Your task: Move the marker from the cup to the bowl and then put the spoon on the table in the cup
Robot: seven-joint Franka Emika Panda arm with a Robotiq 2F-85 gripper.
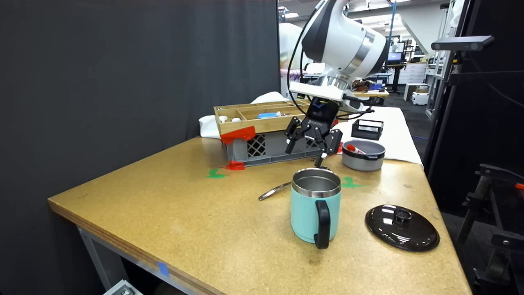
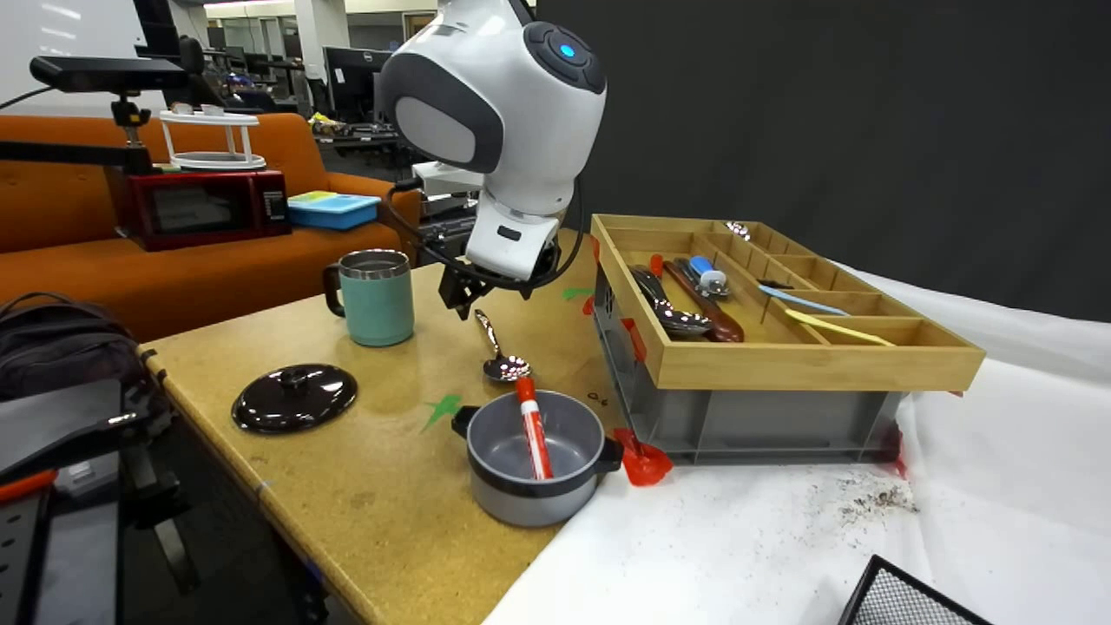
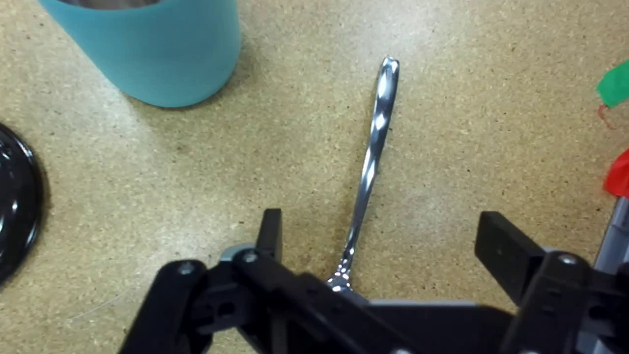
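Over the spoon (image 3: pixel 375 147), the gripper (image 3: pixel 383 234) hangs with fingers (image 3: pixel 507 255) spread wide, one either side of the handle and clear of it. The spoon lies on the table (image 1: pixel 204 217) between the cup (image 2: pixel 379 305) and a grey crate (image 2: pixel 772 425); near the spoon's head, the marker (image 2: pixel 535 431) leans inside the bowl (image 2: pixel 521 505). Past the spoon's handle end, open tabletop stretches to the edge; on its cup side, a black lid (image 2: pixel 304 410) sits near another edge.
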